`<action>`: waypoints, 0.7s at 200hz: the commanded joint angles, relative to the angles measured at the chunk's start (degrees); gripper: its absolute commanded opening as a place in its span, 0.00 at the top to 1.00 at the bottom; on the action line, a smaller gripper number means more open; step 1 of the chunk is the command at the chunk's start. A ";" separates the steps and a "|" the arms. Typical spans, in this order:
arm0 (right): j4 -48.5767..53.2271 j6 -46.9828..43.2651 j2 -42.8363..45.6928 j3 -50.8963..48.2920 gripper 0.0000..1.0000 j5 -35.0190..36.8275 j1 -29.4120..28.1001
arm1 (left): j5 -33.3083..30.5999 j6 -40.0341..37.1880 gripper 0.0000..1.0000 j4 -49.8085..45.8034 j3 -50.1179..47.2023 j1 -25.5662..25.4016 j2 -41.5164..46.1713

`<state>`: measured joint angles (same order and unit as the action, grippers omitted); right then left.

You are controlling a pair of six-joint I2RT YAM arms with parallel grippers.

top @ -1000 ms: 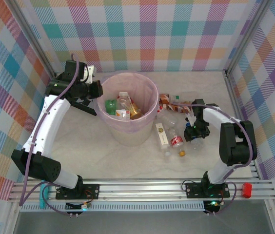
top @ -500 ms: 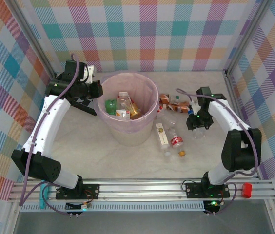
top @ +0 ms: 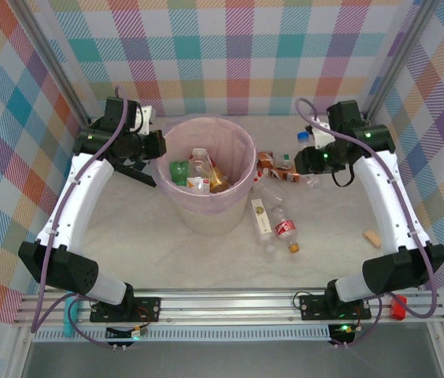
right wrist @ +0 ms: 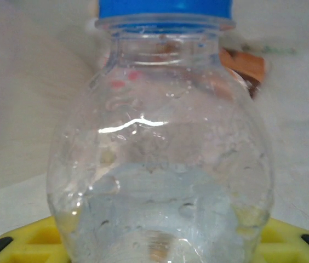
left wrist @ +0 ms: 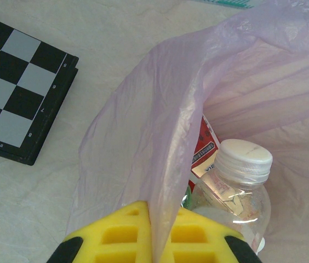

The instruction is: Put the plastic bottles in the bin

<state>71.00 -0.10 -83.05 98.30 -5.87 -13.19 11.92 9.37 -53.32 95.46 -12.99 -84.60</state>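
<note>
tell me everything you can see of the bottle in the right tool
The blue-capped bottle is clear, rounded plastic with a bright blue cap and no visible label. Droplets cling inside, and it seems to hold a little clear liquid. Its base sits gripped between the yellow fingers of the right tool, cap pointing away from the wrist.

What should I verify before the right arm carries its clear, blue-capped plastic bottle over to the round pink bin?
1. Right gripper closed on the clear plastic bottle with blue cap: ok.
2. Left gripper pinching the lilac plastic bag, mouth open: ok.
3. Bottle above the round pale pink bin: not ok, it hangs to the bin's right.
4. Space inside the bin: ok.
5. Grip firmness: cannot tell.
</note>
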 commanded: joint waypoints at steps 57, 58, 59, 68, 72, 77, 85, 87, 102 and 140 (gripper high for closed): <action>3.88 5.37 -11.96 27.94 0.60 1.03 -21.30 | 1.96 1.88 1.00 0.57 -0.97 0.25 -0.84; 3.88 5.37 -12.09 28.23 0.60 1.03 -21.54 | 1.96 1.93 1.00 0.53 -0.98 0.25 -0.83; 3.88 5.37 -12.42 28.56 0.60 1.03 -21.75 | 1.92 1.95 1.00 0.56 -0.98 0.25 -0.88; 4.21 5.37 -15.01 31.47 0.60 1.16 -23.71 | 2.04 2.05 1.00 0.55 -1.03 0.25 -0.86; 4.31 5.37 -16.12 32.69 0.60 1.17 -24.47 | 2.12 2.06 1.00 0.52 -0.98 0.25 -0.92; 4.40 5.24 -17.58 34.18 0.60 1.19 -25.29 | 2.13 2.06 1.00 0.58 -1.02 0.25 -0.90; 4.93 5.10 -19.95 36.83 0.61 1.33 -26.63 | 2.14 2.15 1.00 0.65 -1.07 0.25 -0.83; 5.11 5.11 -20.60 37.39 0.61 1.42 -26.91 | 2.14 2.15 1.00 0.67 -1.07 0.25 -0.85; 5.79 5.02 -24.84 41.47 0.61 2.20 -28.73 | 2.14 2.15 1.00 0.59 -1.11 0.25 -0.93; 7.76 5.58 -32.45 42.34 0.60 8.31 -31.12 | 2.05 2.15 1.00 0.50 -0.88 0.25 -0.77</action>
<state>75.11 4.14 -112.57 139.90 -2.37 -43.59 11.92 9.41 -53.21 95.42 -12.99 -84.60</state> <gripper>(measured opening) 0.447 0.067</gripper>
